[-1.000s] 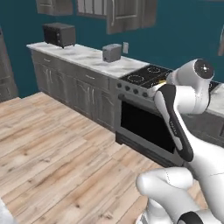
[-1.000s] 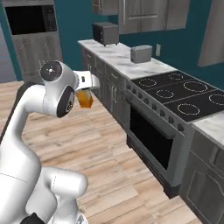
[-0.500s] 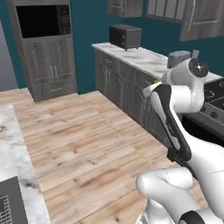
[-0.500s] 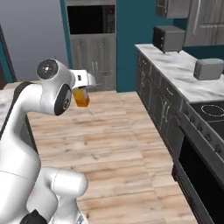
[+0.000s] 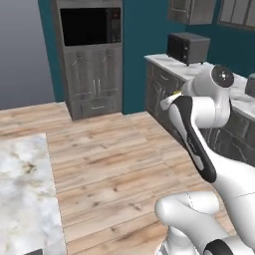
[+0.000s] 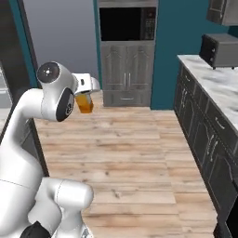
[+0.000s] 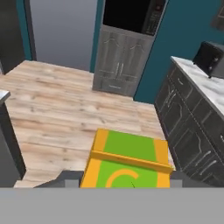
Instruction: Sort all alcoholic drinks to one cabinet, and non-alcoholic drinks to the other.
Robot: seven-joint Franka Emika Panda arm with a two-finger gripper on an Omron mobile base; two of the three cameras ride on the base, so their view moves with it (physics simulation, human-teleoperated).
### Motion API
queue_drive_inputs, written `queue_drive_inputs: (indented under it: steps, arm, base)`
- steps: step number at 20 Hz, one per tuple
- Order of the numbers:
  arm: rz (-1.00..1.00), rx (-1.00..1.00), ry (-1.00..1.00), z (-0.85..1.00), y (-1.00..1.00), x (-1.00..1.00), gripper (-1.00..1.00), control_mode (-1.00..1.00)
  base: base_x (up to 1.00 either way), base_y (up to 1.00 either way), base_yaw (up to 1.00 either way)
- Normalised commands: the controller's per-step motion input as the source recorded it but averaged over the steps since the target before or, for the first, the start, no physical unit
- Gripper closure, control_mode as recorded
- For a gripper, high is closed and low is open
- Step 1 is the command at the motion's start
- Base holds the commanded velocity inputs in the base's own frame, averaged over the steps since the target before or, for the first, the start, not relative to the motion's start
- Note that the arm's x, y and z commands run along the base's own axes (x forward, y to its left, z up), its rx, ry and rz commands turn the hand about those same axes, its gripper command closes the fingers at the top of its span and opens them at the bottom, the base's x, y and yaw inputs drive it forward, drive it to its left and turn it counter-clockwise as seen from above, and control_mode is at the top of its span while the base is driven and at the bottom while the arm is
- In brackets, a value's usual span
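Wooden floor [image 7: 65, 109] spreads beneath the hand [image 6: 84, 95], which is closed on an orange-and-green carton [image 7: 127, 164] held between its fingers. Ahead stands a dark oven cabinet [image 7: 124, 48]; a bench [image 7: 205, 87] runs to its right.

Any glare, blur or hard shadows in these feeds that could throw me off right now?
Left base view: flat, even light, soft edges, no glare on the marble counter. Right base view: the orange carton at the gripper reads clearly; no cast shadows on the floor. Hand view: carton sharp and close, background cabinets slightly soft.
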Motion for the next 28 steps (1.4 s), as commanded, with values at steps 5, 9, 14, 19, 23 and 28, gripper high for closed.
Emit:
queue_drive_inputs:
  steps: [5, 9, 14, 19, 23, 28]
  arm:
    - [0.00, 0.00, 0.00, 0.00, 0.00, 0.00, 1.00, 1.00]
    - [0.00, 0.00, 0.00, 0.00, 0.00, 0.00, 1.00, 1.00]
    - [0.00, 0.00, 0.00, 0.00, 0.00, 0.00, 1.00, 1.00]
    - [0.00, 0.00, 0.00, 0.00, 0.00, 0.00, 1.00, 1.00]
    - [0.00, 0.00, 0.00, 0.00, 0.00, 0.00, 1.00, 1.00]
    - [0.00, 0.00, 0.00, 0.00, 0.00, 0.00, 1.00, 1.00]
  base:
    - [1.00, -0.08, 0.19]
    - [1.00, -0.02, -0.23]
    - [0.80, 0.00, -0.61]
    - [0.71, 0.00, -0.67]
    - [0.71, 0.00, -0.68]
    - [0.80, 0.00, -0.65]
